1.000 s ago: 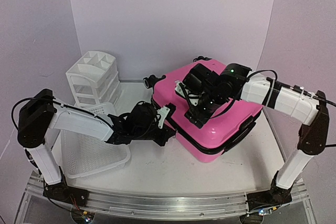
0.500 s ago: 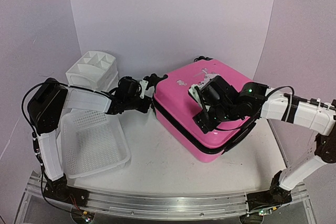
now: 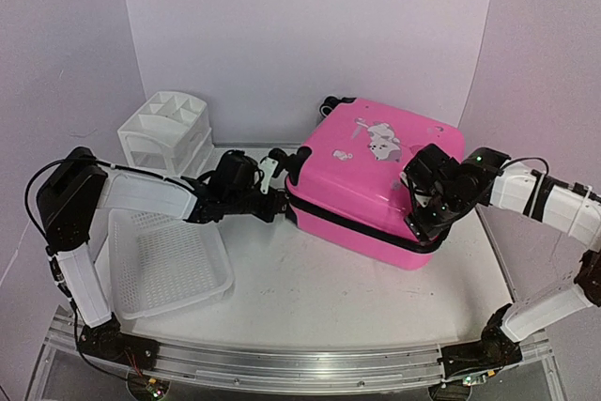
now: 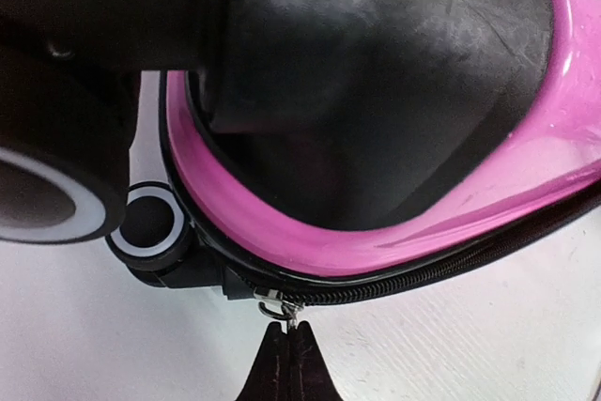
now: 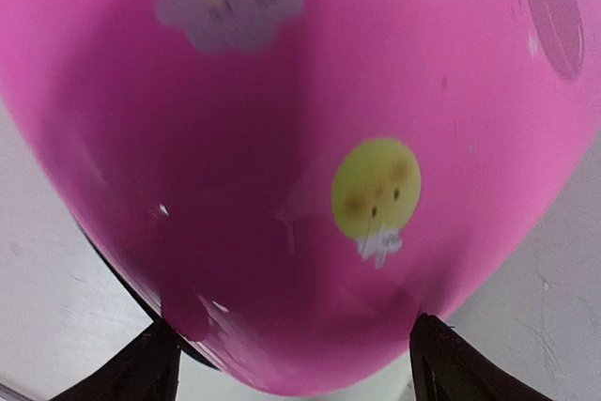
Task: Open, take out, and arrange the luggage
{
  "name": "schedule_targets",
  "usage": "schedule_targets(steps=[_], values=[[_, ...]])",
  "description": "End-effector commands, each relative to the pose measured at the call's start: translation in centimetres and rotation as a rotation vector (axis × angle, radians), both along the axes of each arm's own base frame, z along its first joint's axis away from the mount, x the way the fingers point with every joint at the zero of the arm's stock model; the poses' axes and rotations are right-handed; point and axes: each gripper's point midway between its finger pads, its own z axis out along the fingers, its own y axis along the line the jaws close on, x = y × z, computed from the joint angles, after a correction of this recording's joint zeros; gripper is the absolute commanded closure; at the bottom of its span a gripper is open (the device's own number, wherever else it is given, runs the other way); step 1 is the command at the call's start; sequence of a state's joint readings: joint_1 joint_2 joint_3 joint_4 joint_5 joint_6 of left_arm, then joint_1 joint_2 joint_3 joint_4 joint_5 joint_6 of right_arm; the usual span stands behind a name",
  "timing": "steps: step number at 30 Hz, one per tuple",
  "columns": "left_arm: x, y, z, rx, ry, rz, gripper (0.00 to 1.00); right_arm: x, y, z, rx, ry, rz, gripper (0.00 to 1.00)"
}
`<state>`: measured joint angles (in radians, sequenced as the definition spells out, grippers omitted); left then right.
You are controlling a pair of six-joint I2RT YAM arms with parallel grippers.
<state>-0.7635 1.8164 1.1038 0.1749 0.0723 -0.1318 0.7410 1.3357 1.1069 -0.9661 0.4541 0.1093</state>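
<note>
Unzipping the luggage (image 3: 371,171): left fingers (image 4: 280,368) pinch its zipper pull (image 4: 272,308), right fingers (image 5: 131,373) gape wide astride a corner; next, drag the pull along the seam

The suitcase (image 3: 362,185) lies right on the surface (image 3: 300,298), the mesh basket (image 3: 169,260) front-left, the drawer organizer (image 3: 169,129) behind the basket.

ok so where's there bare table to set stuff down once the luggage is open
Widest bare patch: the table in front, between the basket and the luggage, down to the arm bases. The basket itself is empty. Crowded at the luggage's left corner, where the left gripper works, and its right corner, by the right gripper.
</note>
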Motion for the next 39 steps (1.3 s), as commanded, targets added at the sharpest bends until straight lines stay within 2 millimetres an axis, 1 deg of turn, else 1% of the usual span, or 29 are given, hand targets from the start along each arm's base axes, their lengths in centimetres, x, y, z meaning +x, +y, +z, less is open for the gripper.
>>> schedule_targets(steps=[1,3,5,7,8,9,11,13,15,16,18,20,21,22,24,28,30,32,34,36,37,39], values=[[-4.2,-2.9,4.2,-0.134,0.007,-0.008,1.0,-3.7,-5.3,-1.4,-0.185,0.191,-0.038,0.14],[-6.3,-4.7,4.2,-0.142,0.014,-0.019,1.0,-4.2,-3.5,-0.2,-0.079,0.219,-0.006,0.14],[-8.2,-6.4,4.5,-0.144,0.003,-0.04,1.0,-4.6,-0.9,1.5,0.023,0.227,0.07,0.15],[-9.5,-7.5,4.7,-0.148,-0.005,-0.051,1.0,-4.5,1.7,3.8,0.052,0.175,0.182,0.14],[-10.0,-7.9,4.6,-0.145,-0.009,-0.055,1.0,-4.4,3.2,5.2,0.07,0.145,0.23,0.14],[-10.3,-8.1,4.6,-0.14,-0.017,-0.051,1.0,-4.2,4.5,6.1,0.074,0.135,0.294,0.14],[-11.0,-8.6,4.4,-0.138,-0.028,-0.055,1.0,-3.1,6.9,8.0,0.118,0.106,0.353,0.14],[-11.6,-9.0,4.3,-0.134,-0.055,-0.067,1.0,-1.5,9.1,9.4,0.147,0.071,0.38,0.12],[-12.3,-9.4,4.2,-0.138,-0.096,-0.094,1.0,0.1,11.2,10.4,0.178,0.049,0.395,0.08],[-12.5,-9.5,4.0,-0.137,-0.12,-0.102,1.0,0.8,12.4,10.9,0.197,0.046,0.41,0.08],[-13.3,-9.9,3.5,-0.134,-0.174,-0.138,1.0,2.1,14.6,11.2,0.216,0.052,0.437,0.08],[-13.8,-10.4,2.9,-0.121,-0.263,-0.182,1.0,2.8,16.6,11.0,0.244,0.074,0.474,0.1],[-14.0,-10.5,2.5,-0.109,-0.304,-0.203,1.0,2.9,17.7,11.3,0.269,0.08,0.505,0.14],[-14.1,-10.6,1.9,-0.089,-0.342,-0.225,1.0,2.7,18.8,10.9,0.285,0.108,0.555,0.17],[-14.0,-10.9,1.0,-0.038,-0.448,-0.269,1.0,2.5,20.3,10.3,0.302,0.14,0.628,0.2],[-13.5,-11.2,-0.3,0.048,-0.577,-0.302,1.0,3.2,22.2,9.5,0.268,0.136,0.703,0.22],[-13.2,-11.3,-0.7,0.077,-0.599,-0.305,1.0,2.7,23.4,8.8,0.23,0.145,0.765,0.22],[-13.1,-11.4,-0.7,0.074,-0.598,-0.304,1.0,2.3,24.4,8.0,0.203,0.164,0.815,0.22],[-13.2,-11.5,-0.9,0.068,-0.586,-0.307,1.0,2.8,24.8,6.9,0.161,0.174,0.815,0.22],[-13.4,-11.5,-1.1,0.05,-0.56,-0.307,1.0,3.0,25.0,6.2,0.137,0.189,0.819,0.24],[-13.5,-11.5,-1.1,0.041,-0.549,-0.306,1.0,2.7,25.1,6.0,0.139,0.208,0.835,0.25],[-13.7,-11.5,-1.3,0.029,-0.531,-0.313,1.0,2.3,25.5,5.3,0.15,0.238,0.855,0.24]])
